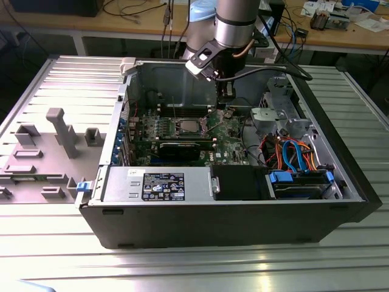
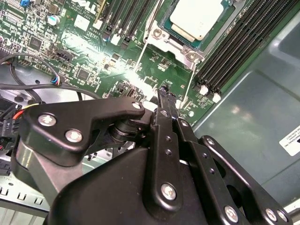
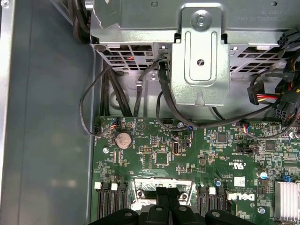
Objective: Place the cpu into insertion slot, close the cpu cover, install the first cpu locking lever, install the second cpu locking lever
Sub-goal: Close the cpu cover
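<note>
- Step 1 looks done: cpu (image 2: 197, 16) sits in the insertion slot (image 1: 177, 126), inside the open case (image 1: 340, 201) on the surface (image 1: 182, 267).
- cpu cover (image 2: 176, 46): silver frame doesn't seem to lie over the chip's rim, so I judge it open, but I'm not certain from here.
- Levers: one lever rod (image 2: 141, 54) and a second rod (image 2: 187, 86) run out past the socket corners towards me. They read as raised and not yet latched. That is a judgement.
- So roughly a quarter done, with the cover and both lever steps left.
- My pincer (image 2: 164, 91) is clenched, fingertips drawn together with nothing visibly between them.
- Its tip hangs low over the green board just beside the socket, near the ends of both rods. In the exterior view it is on that view's right of the chip. I can't tell if it touches a rod.
- cpu orientation: flat, metal top up, thin rim showing at the edge.
- It is square, so it has no real long axis. Its edges run parallel to the memory slots (image 2: 234, 51) alongside.
</note>
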Action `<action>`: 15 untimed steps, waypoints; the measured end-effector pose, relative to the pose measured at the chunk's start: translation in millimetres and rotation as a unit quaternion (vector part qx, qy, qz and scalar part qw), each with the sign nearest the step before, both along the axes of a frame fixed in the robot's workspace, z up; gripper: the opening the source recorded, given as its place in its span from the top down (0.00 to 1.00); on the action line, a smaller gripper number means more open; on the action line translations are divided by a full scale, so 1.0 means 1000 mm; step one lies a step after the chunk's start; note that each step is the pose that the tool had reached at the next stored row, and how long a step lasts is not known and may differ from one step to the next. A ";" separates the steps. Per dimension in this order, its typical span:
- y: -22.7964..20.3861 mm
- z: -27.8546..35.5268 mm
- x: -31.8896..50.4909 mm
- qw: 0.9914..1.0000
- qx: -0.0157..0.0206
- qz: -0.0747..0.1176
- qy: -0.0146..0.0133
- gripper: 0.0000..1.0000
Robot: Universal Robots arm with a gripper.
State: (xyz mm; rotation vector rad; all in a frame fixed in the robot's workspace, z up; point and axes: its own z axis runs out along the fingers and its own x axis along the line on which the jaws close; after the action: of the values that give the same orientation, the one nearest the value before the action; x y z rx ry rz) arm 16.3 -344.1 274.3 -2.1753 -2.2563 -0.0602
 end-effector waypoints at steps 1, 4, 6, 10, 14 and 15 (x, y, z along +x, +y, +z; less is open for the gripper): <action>0.0000 0.0000 0.0002 1.000 0.000 0.000 0.000 0.89; -0.0001 0.0000 0.0003 1.000 0.000 0.000 0.000 0.89; 0.0000 -0.0004 0.0003 1.000 0.000 0.000 0.000 0.89; 0.0000 -0.0005 0.0003 1.000 0.000 0.000 0.000 0.89; 0.0000 -0.0006 0.0018 1.000 0.000 0.000 0.000 0.89; 0.0000 -0.0007 0.0031 1.000 0.000 0.000 0.000 0.89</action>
State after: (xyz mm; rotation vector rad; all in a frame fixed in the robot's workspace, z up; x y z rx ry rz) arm 19.4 -344.1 273.6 -2.1750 -2.2566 -0.0601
